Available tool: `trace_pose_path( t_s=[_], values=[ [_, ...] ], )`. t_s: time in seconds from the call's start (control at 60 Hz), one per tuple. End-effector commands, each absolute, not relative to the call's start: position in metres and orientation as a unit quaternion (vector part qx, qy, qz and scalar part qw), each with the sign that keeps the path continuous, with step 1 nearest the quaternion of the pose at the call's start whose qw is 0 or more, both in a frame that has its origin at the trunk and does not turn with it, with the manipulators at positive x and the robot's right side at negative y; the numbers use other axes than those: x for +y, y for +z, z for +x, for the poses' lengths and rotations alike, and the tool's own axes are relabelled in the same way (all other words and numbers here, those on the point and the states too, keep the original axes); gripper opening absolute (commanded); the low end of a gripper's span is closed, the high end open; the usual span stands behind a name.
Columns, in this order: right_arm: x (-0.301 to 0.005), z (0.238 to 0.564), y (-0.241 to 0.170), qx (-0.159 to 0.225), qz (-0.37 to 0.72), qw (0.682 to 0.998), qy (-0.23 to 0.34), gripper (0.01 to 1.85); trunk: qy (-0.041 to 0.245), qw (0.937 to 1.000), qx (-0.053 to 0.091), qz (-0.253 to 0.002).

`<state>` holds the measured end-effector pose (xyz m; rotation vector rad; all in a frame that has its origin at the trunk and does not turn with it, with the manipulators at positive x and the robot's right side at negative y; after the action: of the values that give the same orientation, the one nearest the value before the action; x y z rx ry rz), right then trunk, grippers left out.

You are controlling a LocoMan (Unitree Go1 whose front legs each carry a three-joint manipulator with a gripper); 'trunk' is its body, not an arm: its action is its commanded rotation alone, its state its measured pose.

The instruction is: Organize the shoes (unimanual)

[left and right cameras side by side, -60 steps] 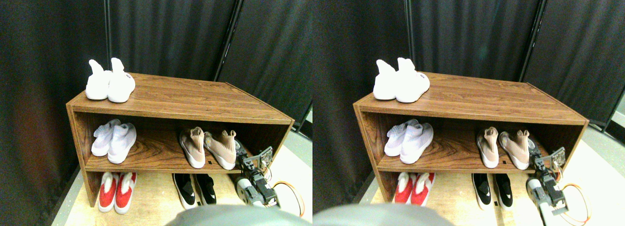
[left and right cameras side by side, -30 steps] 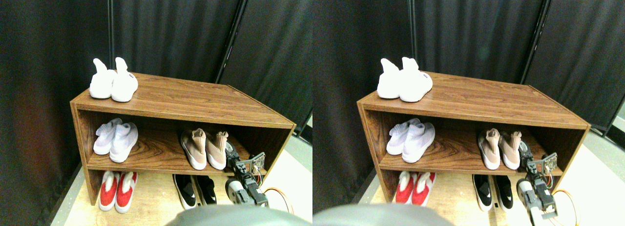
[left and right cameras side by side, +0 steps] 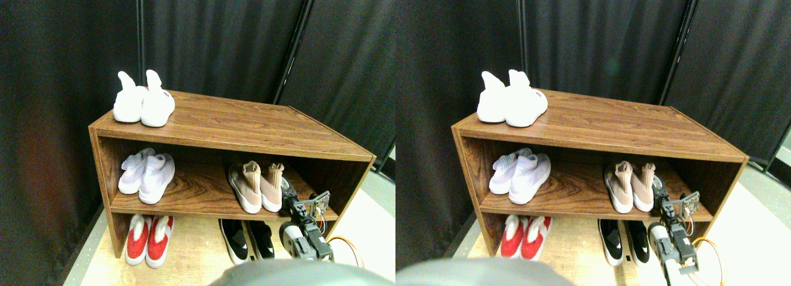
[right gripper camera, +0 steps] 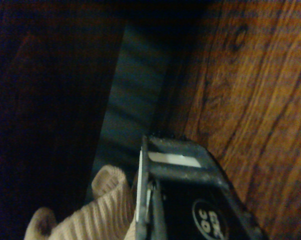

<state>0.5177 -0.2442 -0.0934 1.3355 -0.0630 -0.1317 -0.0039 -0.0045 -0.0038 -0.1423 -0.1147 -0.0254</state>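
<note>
The tan knit shoes (left and right cameras side by side: 256, 187) stand side by side on the right of the middle shelf (left and right cameras side by side: 198, 196), toes toward me, collars up. My right gripper (left and right cameras side by side: 286, 191) is on that shelf against the outer side of the right tan shoe. In the wrist view that shoe's ribbed collar (right gripper camera: 98, 212) lies right beside the dark jaw frame. The black shoes (left and right cameras side by side: 247, 238) with white marks sit together on the floor below the tan pair.
A white pair (left and right cameras side by side: 143, 104) stands on the left of the wooden rack's top (left and right cameras side by side: 247, 128). A pale lavender pair (left and right cameras side by side: 145, 175) sits at the middle shelf's left, a red pair (left and right cameras side by side: 148, 238) on the floor under it. Dark curtains hang behind. An orange cable (left and right cameras side by side: 343, 246) lies by my arm.
The right tan shoe, angled away a second ago, has slid left and turned to lie against its mate. My gripper moved left along with it. The camera shifted slightly.
</note>
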Motion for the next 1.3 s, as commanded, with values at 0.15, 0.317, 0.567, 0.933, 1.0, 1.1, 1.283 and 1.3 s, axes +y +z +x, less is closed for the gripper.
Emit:
trace_pose_path(
  t_s=[0.15, 0.317, 0.567, 0.933, 1.0, 1.1, 1.283, 1.3],
  values=[
    [-0.240, 0.517, -0.089, -0.033, 0.636, 0.769, -0.052, 0.06, -0.005, 0.9956, -0.046, -0.081],
    [-0.242, 0.515, -0.088, -0.040, 0.633, 0.771, -0.052, 0.06, -0.008, 0.9957, -0.046, -0.079],
    [-0.250, 0.515, -0.086, -0.037, 0.626, 0.777, -0.045, 0.06, -0.011, 0.9959, -0.046, -0.077],
    [-0.268, 0.503, -0.064, -0.070, 0.595, 0.800, -0.040, 0.06, -0.026, 0.9960, -0.054, -0.067],
    [-0.272, 0.499, -0.058, -0.062, 0.593, 0.803, -0.025, 0.06, -0.028, 0.9959, -0.055, -0.066],
    [-0.278, 0.490, -0.052, -0.067, 0.586, 0.807, -0.021, 0.06, -0.032, 0.9959, -0.057, -0.063],
    [-0.285, 0.458, -0.039, -0.099, 0.580, 0.808, -0.012, 0.06, -0.037, 0.9959, -0.056, -0.060],
    [-0.285, 0.458, -0.039, -0.099, 0.580, 0.808, -0.012, 0.06, -0.038, 0.9959, -0.056, -0.059]
  ],
)
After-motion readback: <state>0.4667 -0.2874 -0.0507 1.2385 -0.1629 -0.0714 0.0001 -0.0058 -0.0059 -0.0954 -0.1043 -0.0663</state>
